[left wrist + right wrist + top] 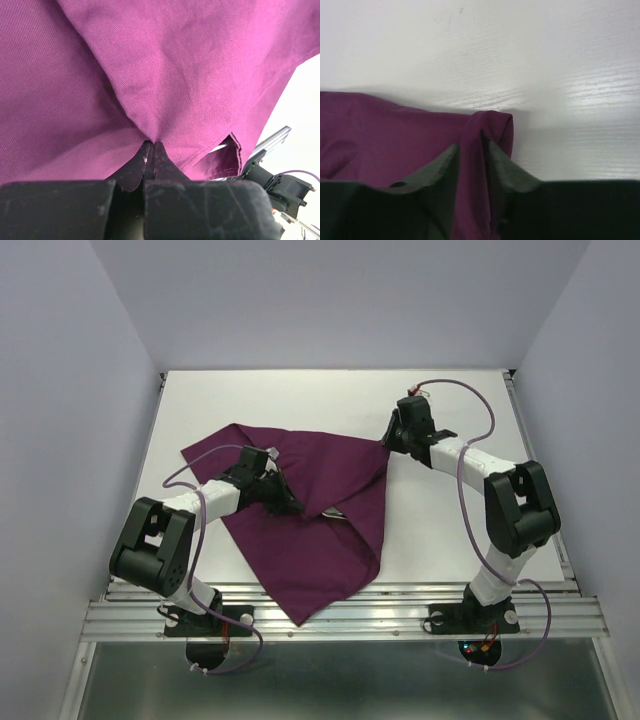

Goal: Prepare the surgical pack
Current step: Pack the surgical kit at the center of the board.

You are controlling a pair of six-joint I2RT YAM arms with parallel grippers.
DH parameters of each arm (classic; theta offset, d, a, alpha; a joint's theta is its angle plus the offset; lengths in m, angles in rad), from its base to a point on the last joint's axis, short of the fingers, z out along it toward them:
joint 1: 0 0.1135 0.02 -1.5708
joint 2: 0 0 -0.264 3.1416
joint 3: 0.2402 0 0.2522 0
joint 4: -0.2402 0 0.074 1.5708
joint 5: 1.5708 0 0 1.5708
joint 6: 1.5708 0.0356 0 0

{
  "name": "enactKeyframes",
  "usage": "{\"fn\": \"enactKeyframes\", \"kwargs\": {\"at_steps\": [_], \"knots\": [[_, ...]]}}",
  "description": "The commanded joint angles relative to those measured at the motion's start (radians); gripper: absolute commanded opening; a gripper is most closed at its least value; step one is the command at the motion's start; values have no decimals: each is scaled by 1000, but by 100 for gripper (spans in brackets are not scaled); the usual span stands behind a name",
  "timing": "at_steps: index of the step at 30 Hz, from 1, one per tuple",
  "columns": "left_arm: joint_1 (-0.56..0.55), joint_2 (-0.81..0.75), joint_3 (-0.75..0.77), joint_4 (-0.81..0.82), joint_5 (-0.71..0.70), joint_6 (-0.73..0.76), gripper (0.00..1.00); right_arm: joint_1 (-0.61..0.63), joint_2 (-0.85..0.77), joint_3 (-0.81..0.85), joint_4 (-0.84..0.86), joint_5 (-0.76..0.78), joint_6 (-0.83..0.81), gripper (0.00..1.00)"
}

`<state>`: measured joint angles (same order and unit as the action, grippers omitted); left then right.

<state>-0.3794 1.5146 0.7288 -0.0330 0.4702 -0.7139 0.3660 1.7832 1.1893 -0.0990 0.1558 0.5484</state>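
A purple cloth wrap [320,540] lies rumpled across the middle of a white table [300,400], one corner trailing over the near edge and its far right corner drawn out towards the right arm. The left gripper [285,502] sits on the middle of the cloth, its fingers pressed together on a raised pinch of fabric that puckers into folds around them. The right gripper [390,445], low at the cloth's far right corner, has that folded corner caught between its two fingers, which are held slightly apart by the fabric.
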Motion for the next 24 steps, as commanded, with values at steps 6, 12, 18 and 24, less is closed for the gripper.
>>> {"fn": "enactKeyframes", "kwargs": {"at_steps": [6,12,18,24], "knots": [[-1,-31,-14,10,2,21,0,-1,-71,-25,1,-22,-1,51],[-1,-24,-9,8,5,22,0,-1,-117,-118,10,-97,33,49],[0,-27,-19,13,4,19,0,-1,-148,-169,22,-98,48,22],[0,-16,-12,15,2,21,0,-1,-220,-181,21,-79,39,1]]}}
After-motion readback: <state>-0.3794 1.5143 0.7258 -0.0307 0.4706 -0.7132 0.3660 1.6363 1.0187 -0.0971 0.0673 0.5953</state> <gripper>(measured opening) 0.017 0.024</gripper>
